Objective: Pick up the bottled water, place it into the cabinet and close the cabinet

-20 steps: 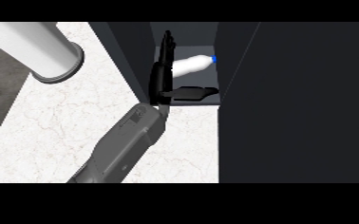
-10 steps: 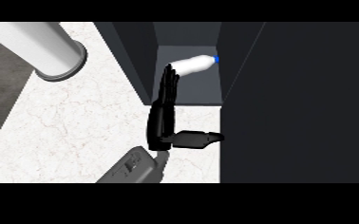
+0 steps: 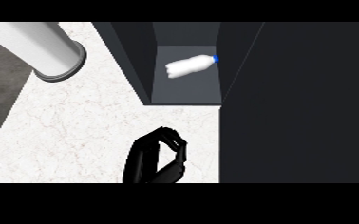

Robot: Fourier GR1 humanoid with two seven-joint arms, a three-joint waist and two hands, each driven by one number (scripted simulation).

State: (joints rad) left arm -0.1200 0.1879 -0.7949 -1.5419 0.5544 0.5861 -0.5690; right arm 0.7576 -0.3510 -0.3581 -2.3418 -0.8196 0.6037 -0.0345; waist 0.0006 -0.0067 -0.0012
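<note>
The bottled water (image 3: pixel 189 65), white with a blue cap, lies on its side on the floor of the open dark cabinet (image 3: pixel 140 61), cap toward the right wall. My left hand (image 3: pixel 151 159) is outside the cabinet, low on the counter near the lower edge, well short of the cabinet's front lip. Its fingers are curled toward the thumb and nothing is in them. The cabinet's dark door (image 3: pixel 291 114) fills the right side of the view. My right hand does not show.
A thick white cylinder with a grey rim (image 3: pixel 45 50) slants in from the upper left. The white marble counter (image 3: pixel 77 123) spreads left of the cabinet, and its edge runs diagonally at the far left over dark floor.
My left hand has drawn back out of the cabinet toward the lower edge and its straight fingers have curled. The bottle stays lying inside, free of the hand.
</note>
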